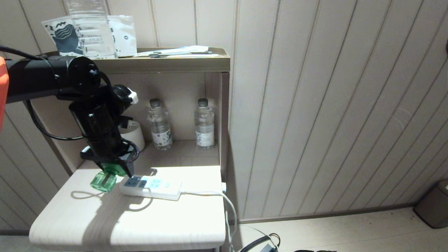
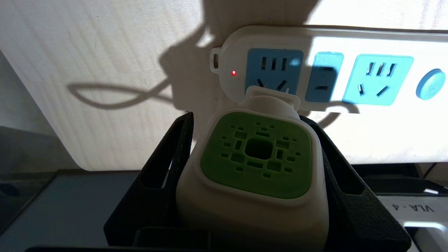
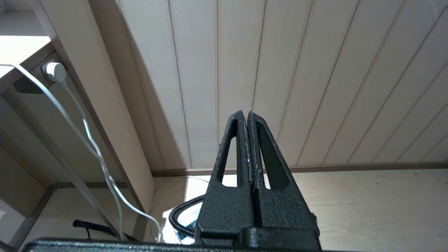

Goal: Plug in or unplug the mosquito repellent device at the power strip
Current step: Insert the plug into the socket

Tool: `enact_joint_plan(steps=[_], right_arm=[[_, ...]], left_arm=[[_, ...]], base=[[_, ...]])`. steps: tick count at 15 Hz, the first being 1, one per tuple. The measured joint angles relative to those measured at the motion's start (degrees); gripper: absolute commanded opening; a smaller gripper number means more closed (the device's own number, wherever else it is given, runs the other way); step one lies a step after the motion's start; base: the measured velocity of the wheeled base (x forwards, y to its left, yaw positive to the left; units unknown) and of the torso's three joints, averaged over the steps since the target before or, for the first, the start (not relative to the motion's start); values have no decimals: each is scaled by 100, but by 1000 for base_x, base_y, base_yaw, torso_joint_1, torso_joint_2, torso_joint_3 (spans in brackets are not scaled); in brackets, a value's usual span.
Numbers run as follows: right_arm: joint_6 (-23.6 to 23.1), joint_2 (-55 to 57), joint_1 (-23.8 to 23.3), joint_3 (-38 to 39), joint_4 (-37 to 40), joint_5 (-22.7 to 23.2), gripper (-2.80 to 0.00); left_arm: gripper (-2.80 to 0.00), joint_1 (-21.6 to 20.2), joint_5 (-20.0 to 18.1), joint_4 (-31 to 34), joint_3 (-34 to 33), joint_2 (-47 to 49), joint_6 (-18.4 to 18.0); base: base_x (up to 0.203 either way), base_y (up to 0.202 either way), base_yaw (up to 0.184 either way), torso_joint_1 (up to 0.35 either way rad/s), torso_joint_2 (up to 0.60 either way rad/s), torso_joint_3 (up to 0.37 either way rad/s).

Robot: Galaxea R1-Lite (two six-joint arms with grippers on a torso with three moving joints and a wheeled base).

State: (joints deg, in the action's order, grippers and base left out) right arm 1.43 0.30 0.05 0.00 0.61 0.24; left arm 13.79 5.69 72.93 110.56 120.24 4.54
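A white bedside table (image 1: pixel 140 224) is filling the near part of the head view, sunlit, with a tall open shelf behind it. On the table a long white power strip (image 1: pixel 154 188) is lying flat, its cord running off the right edge toward a wall plug. The left gripper (image 1: pixel 113 167) is reaching down at the strip's left end, its two black fingers clamped on the white head of the mosquito repellent device (image 2: pixel 257 164). The device's green bottle is jutting toward the table's left side. In the left wrist view the device's plug end is held in the air short of the leftmost pale-blue socket (image 2: pixel 274 70), beside a lit red lamp; the prongs are not seated. This looks like the carry toward the strip, before the plugging step. The next move likely calls for a straight push along the prongs. Further back, two water bottles (image 1: pixel 159 125) and a white mug (image 1: pixel 134 134) are standing in the shelf. The right gripper (image 3: pixel 247 117) is hanging parked off to the side, fingers pressed together.
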Motion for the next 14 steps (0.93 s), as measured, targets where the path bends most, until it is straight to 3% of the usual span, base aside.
enact_joint_plan(steps=[7,14], right_arm=[[2,0,2,0,1,1,-280],[0,0,2,0,1,1,-280]], left_arm=[[-280,122,-5,-23,5,156,685],[-280,183,23,-94,12,236,786]], base=[[0,0,0,0,0,0],[0,0,0,0,0,0]])
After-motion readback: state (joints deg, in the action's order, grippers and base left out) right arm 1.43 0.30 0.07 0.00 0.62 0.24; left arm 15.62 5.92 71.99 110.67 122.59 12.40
